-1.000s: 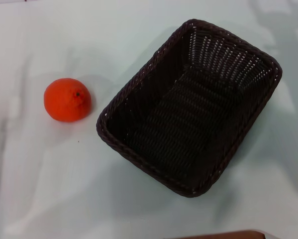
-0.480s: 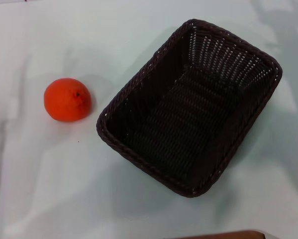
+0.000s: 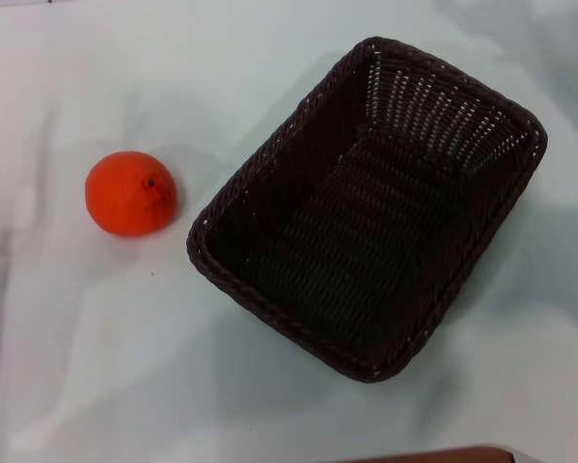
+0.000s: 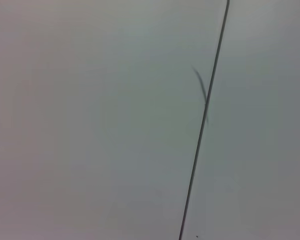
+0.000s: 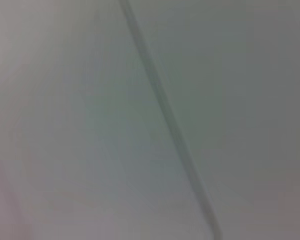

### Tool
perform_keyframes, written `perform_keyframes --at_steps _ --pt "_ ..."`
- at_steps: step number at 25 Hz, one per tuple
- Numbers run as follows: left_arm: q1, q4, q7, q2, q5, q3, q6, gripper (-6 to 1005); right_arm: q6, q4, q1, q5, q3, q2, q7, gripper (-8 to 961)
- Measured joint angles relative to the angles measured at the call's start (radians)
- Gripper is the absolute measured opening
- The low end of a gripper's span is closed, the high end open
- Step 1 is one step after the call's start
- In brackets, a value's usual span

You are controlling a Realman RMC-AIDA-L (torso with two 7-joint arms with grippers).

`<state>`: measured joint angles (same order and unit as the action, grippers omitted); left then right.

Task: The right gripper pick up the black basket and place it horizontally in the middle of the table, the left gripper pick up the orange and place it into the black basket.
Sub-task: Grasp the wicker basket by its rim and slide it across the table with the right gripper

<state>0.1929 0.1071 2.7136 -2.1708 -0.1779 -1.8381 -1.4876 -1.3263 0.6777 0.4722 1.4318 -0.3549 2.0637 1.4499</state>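
We see the black basket (image 3: 367, 207) lying askew on the desk (image 3: 96, 367), the orange (image 3: 130, 193) just beside its left. Neither pincer shows, so their state is unknown.

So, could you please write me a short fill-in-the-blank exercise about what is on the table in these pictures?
1. The orange lies on the table, to the robot's ____ of the black basket.
2. Inside, the black basket holds ____.
3. The orange and the basket's rim are ____, with a strip of table between them.
4. In the head view, the number of grippers in sight is ____.

Missing words: left; nothing; apart; zero
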Motion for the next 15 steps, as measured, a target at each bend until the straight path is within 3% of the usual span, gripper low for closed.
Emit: perform_keyframes --at_steps 4,7,12,15 --pt "-0.001 -0.001 0.0 0.0 0.0 0.0 0.003 859 -0.089 0.257 0.019 -0.238 -0.142 -0.038 0.403 945" --pt "-0.005 -0.001 0.0 0.0 0.0 0.001 0.004 859 -0.186 0.375 0.068 -0.432 -0.189 -0.064 0.618 945" --pt "-0.01 -0.001 0.0 0.0 0.0 0.0 0.004 859 -0.343 0.514 0.174 -0.71 -0.221 -0.068 0.818 945" --pt "-0.011 -0.003 0.0 0.0 0.0 0.001 0.004 859 -0.364 0.514 0.223 -0.818 -0.263 -0.06 0.865 945"
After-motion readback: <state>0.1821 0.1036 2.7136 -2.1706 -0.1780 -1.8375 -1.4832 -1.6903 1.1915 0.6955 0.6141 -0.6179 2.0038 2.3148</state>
